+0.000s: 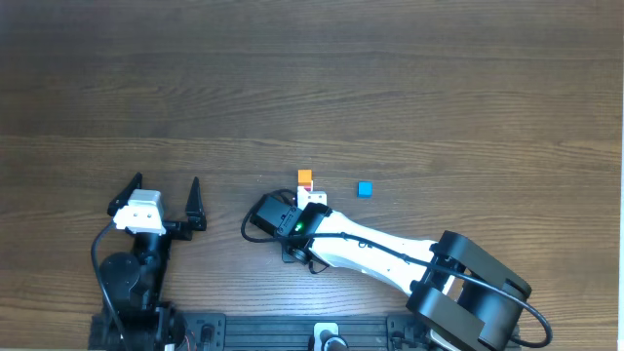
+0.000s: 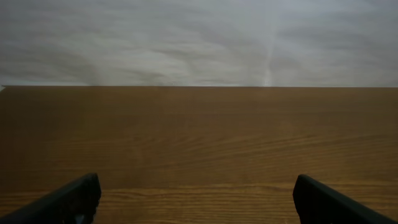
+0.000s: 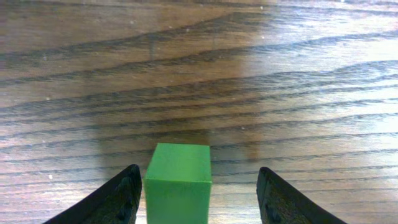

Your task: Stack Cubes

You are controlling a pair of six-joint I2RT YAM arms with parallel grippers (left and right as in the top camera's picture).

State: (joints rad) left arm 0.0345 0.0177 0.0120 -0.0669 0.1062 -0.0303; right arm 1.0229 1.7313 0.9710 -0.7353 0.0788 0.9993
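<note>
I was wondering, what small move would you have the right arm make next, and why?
Probably shut the right pincer on the green cube. The cube sits between its open fingers, nearer one finger than the other, so a gentle close should centre it and grip it. The left pincer is open and well away, so it seems unlikely to interfere.

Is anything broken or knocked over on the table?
Nothing stands out. The orange cube and the blue cube sit flat and apart on the wooden table. The green cube sits between the open fingers of the right gripper. Nothing is stacked yet.
</note>
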